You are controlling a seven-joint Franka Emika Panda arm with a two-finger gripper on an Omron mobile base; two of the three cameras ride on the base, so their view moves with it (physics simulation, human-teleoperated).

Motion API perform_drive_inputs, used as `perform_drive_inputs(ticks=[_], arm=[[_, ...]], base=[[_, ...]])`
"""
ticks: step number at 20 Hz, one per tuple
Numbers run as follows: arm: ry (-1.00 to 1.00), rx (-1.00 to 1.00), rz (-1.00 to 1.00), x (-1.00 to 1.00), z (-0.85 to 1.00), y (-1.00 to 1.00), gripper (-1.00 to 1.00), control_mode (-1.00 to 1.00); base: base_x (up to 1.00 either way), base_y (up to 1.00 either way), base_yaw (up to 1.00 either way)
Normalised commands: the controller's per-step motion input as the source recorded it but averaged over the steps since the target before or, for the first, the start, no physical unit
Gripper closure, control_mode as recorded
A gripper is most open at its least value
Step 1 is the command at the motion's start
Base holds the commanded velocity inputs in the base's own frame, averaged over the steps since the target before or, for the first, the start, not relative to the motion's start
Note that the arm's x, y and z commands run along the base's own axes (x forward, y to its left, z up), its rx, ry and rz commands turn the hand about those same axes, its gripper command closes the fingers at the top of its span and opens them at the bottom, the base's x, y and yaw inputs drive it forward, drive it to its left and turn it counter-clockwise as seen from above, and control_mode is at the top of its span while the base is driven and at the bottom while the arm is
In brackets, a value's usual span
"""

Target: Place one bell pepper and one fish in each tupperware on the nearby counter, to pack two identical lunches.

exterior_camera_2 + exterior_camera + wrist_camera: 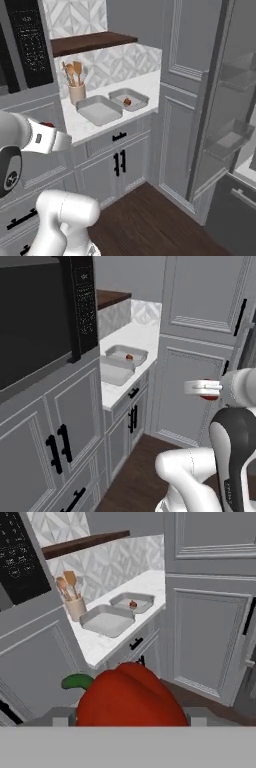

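**Pepper held in gripper, away from counter**

A red pepper point(131, 696) is held in the gripper point(127, 717), low in the centre of the hand view. The jaws are closed on it from both sides, and its green stem points to the left of the frame. In the left base view the gripper point(200, 389) is seen at the right of the frame, in front of a tall grey cabinet point(200, 346), with the pepper point(209, 397) showing red beneath it. In the right base view the gripper point(65, 141) is at the left edge.

Two tubs are set side by side on the counter point(145, 85), upper centre of the right base view. A second pepper point(127, 102) lies in the far tub point(128, 99). No contents can be made out in the near tub point(99, 110). A utensil holder point(76, 93) stands just beside the near tub, below a dark wooden shelf point(92, 42). A black microwave point(40, 311) occupies the upper left of the left base view.
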Motion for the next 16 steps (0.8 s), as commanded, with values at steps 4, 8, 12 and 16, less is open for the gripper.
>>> perform_drive_inputs(ticks=[4, 8, 12, 16], arm=[[0.00, 0.00, 0.00, 0.00, 0.00, 0.00, 1.00, 1.00], [0.00, 0.00, 0.00, 0.00, 0.00, 0.00, 1.00, 1.00], [0.00, 0.00, 0.00, 0.00, 0.00, 0.00, 1.00, 1.00], [0.00, 0.00, 0.00, 0.00, 0.00, 0.00, 1.00, 1.00]], base=[[0.97, -0.06, 0.14], [0.93, 0.02, 0.00], [0.68, 0.26, 0.00], [0.82, 0.03, 0.01]])
